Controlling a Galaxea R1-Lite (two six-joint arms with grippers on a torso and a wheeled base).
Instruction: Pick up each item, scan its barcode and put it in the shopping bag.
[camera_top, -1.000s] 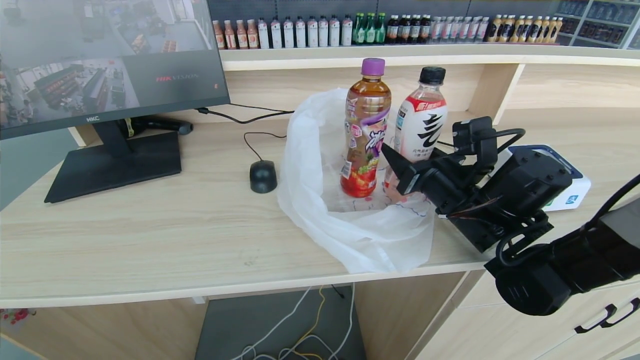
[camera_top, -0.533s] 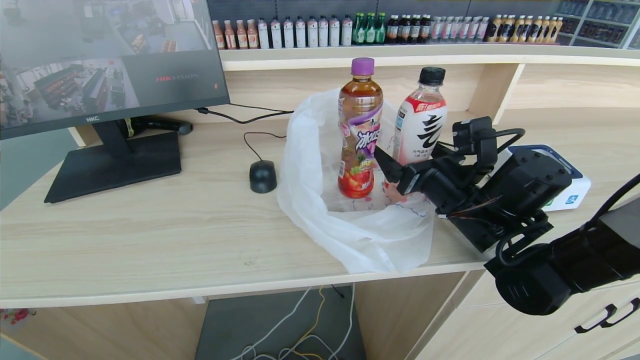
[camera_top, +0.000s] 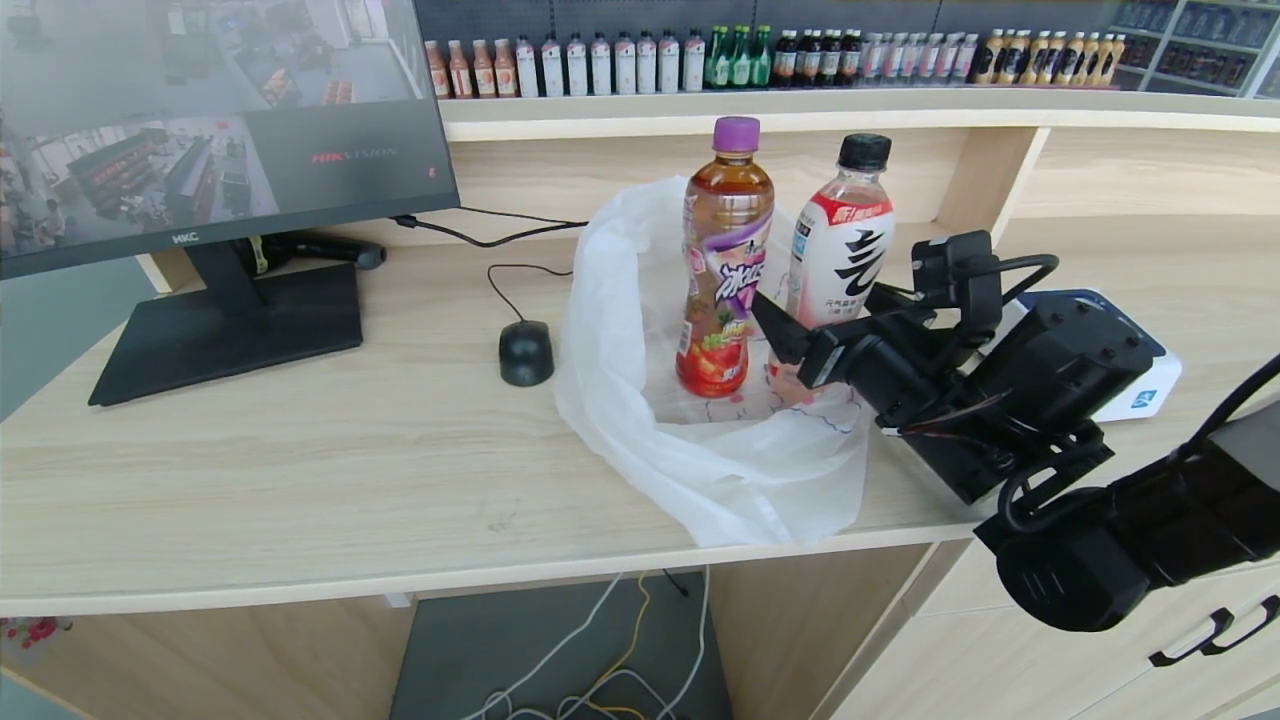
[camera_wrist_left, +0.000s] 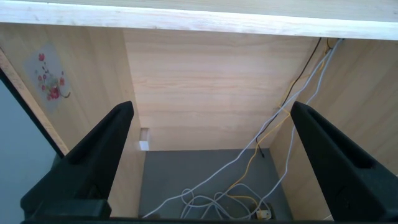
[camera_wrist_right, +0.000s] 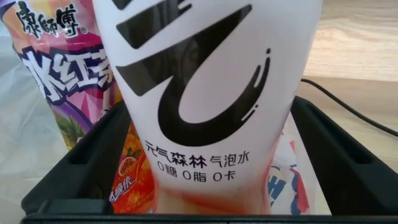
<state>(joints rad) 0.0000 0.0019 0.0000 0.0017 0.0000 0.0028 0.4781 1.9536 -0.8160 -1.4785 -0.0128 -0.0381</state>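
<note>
Right wrist view: right gripper (camera_wrist_right: 208, 118) spread around white bottle (camera_wrist_right: 205, 62), tea bottle (camera_wrist_right: 56, 68) beside, both in shopping bag (camera_top: 640, 420); left gripper (camera_wrist_left: 211, 107) splayed. Probably finished.

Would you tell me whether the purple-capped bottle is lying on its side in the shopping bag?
No, the purple-capped bottle stands on its base, neck upward, in the shopping bag.

Bright, even indoor light falls from above on the counter (camera_top: 300, 450), leaving only faint, soft shadows beside the mouse (camera_top: 526, 352) and under the bag (camera_top: 720, 480). A pale sheen washes the top of the monitor (camera_top: 200, 100). The counter's long edges bow slightly in the head view. Below the counter the light is dimmer, and close up the white bottle (camera_wrist_right: 211, 93) is glaringly bright.
</note>
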